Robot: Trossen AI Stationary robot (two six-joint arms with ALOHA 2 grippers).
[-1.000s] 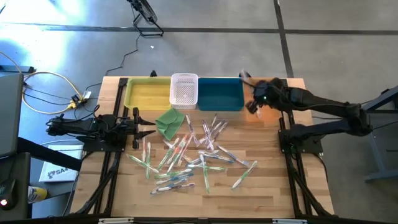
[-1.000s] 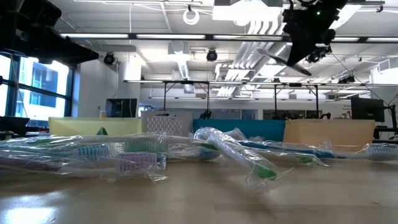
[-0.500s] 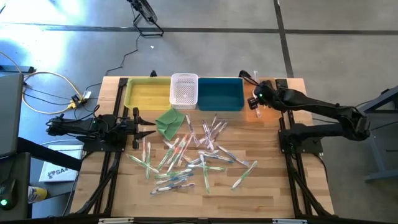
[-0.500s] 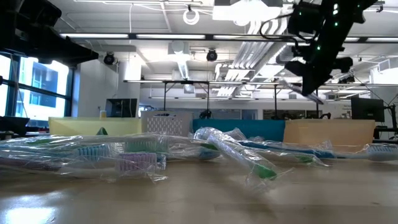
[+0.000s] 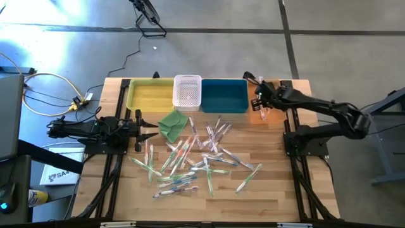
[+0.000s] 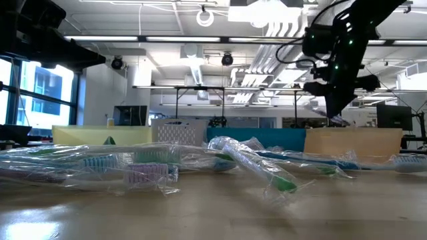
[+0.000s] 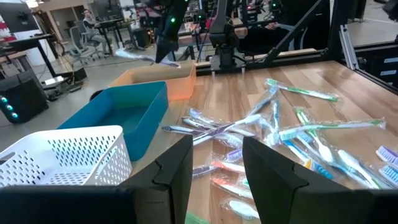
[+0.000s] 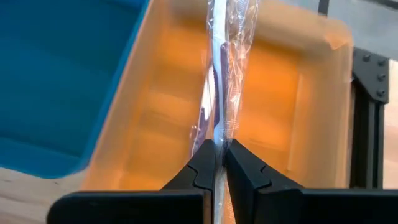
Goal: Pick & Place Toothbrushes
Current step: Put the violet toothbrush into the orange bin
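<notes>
The right gripper [image 8: 216,163] pinches one wrapped toothbrush [image 8: 222,68] tight above the orange bin [image 8: 292,112]. The left gripper [image 7: 214,163] waits half open, holding nothing. Four bins sit in the upper middle of the high view.

There are 4 bins along the far edge of the bench [image 5: 266,190]: 1 yellow bin [image 5: 150,95] at the left, 1 white basket [image 5: 187,92], 1 blue bin [image 5: 224,95] and 1 orange bin [image 5: 266,112] at the right. 1 folded green cloth [image 5: 173,123] lies just near of the yellow bin and basket. The toothbrushes [image 5: 190,161] lie in 1 overlapping pile at mid-bench, roughly 24, too tangled for an exact count. 1 more wrapped toothbrush [image 8: 222,56] hangs over the orange bin. 2 arms show, each with 1 gripper: the left gripper [image 5: 140,125] and the right gripper [image 5: 258,93].
</notes>
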